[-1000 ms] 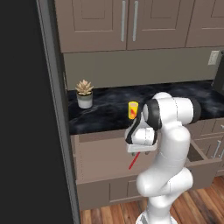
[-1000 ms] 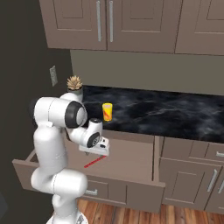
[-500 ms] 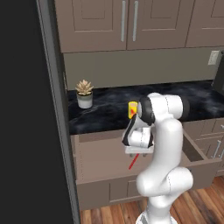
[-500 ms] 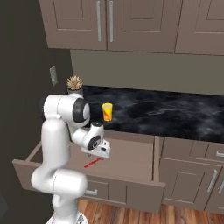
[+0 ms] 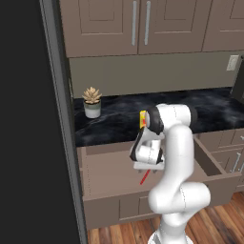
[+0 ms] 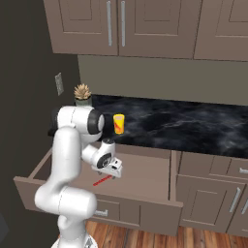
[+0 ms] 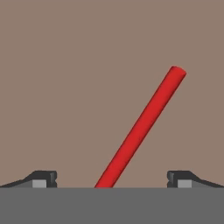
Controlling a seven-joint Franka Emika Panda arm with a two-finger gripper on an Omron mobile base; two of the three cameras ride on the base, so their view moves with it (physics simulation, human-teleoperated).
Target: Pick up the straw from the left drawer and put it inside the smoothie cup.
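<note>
The red straw (image 7: 141,129) lies flat on the floor of the open left drawer (image 5: 109,174), seen also as a short red stick (image 5: 144,177) under my hand and in the right base view (image 6: 101,181). My gripper (image 7: 111,180) hangs just above it, open, with one fingertip on each side of the straw and not touching it. The gripper (image 5: 148,167) is low inside the drawer (image 6: 145,174). The yellow smoothie cup (image 6: 118,124) stands upright on the black counter behind the drawer; in the left base view the cup (image 5: 142,119) is partly hidden by my arm.
A grey pot with a succulent (image 5: 92,102) stands at the counter's left end. A dark tall wall (image 5: 28,143) runs along the drawer's left. Closed cabinets hang above, and narrower drawers with bar handles (image 6: 237,198) sit to the right.
The arm has folded in and the hand has dropped lower into the drawer, closer over the straw. The straw and cup have not moved.
</note>
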